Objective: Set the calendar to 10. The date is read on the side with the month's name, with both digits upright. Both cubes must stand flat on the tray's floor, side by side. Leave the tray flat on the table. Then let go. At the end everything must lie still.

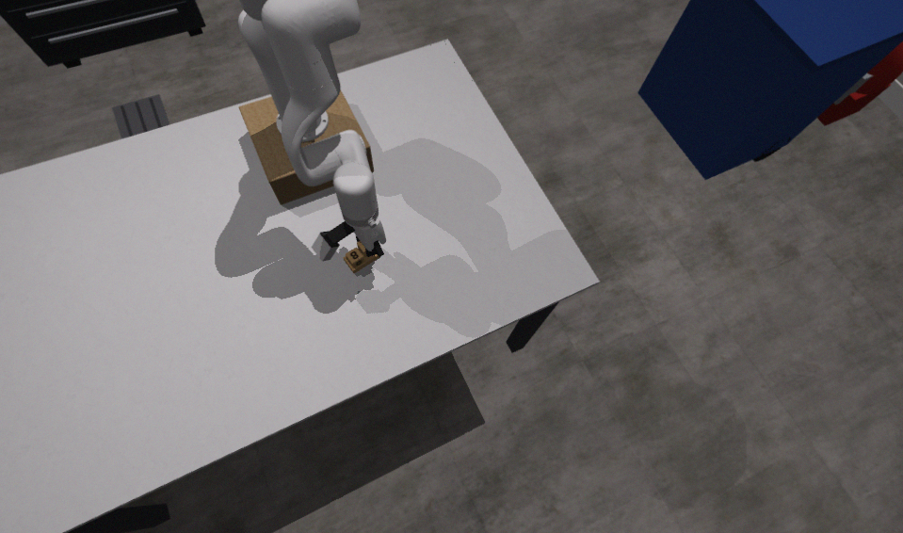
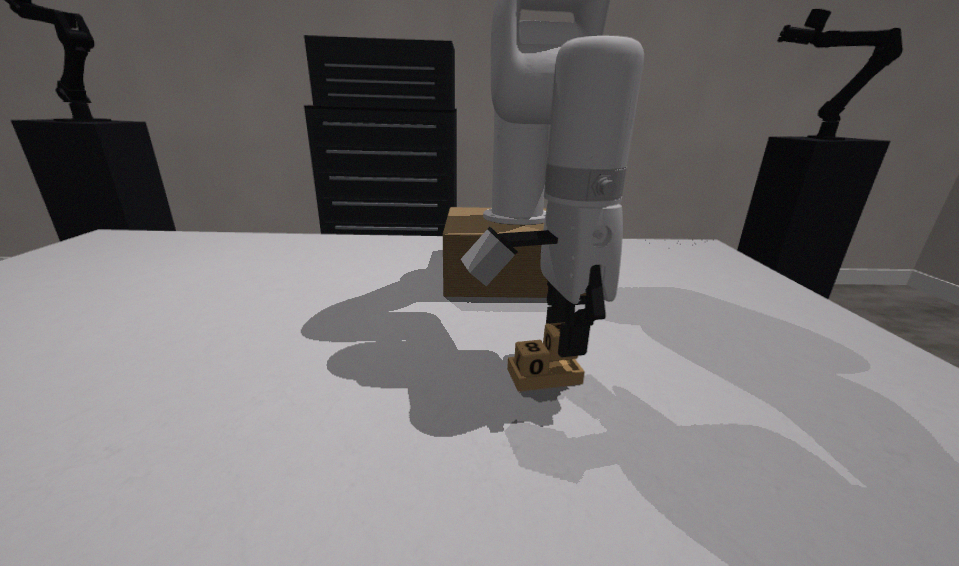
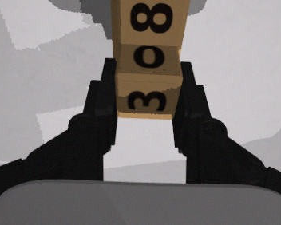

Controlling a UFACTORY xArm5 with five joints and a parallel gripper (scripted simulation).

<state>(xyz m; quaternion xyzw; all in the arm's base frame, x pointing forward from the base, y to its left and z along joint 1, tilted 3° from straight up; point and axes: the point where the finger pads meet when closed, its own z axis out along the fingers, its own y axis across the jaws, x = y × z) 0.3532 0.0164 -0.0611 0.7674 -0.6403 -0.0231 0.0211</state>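
The light wooden tray [image 1: 367, 263] [image 2: 550, 381] is on the table. One wooden cube [image 1: 354, 256] [image 2: 532, 357] [image 3: 152, 17] stands in its left half in the exterior view, with an 8 on top and a 0 facing that camera. My gripper [image 1: 372, 249] [image 2: 572, 343] [image 3: 146, 79] is shut on the second cube [image 2: 550, 339] [image 3: 148, 96], above the tray's right half. This cube sits higher than the first. The wrist view shows a 0 and a 3 on it; the 0 faces towards the first cube. A finger hides its right part in the exterior view. No month's name is visible.
The arm's wooden base block [image 1: 321, 186] [image 2: 493, 267] stands behind the tray. A grey block-shaped part [image 1: 326, 246] [image 2: 488, 257] on a black bracket juts out from the arm's wrist. The white table [image 1: 142, 317] [image 2: 257, 478] carries the arm's shadows.
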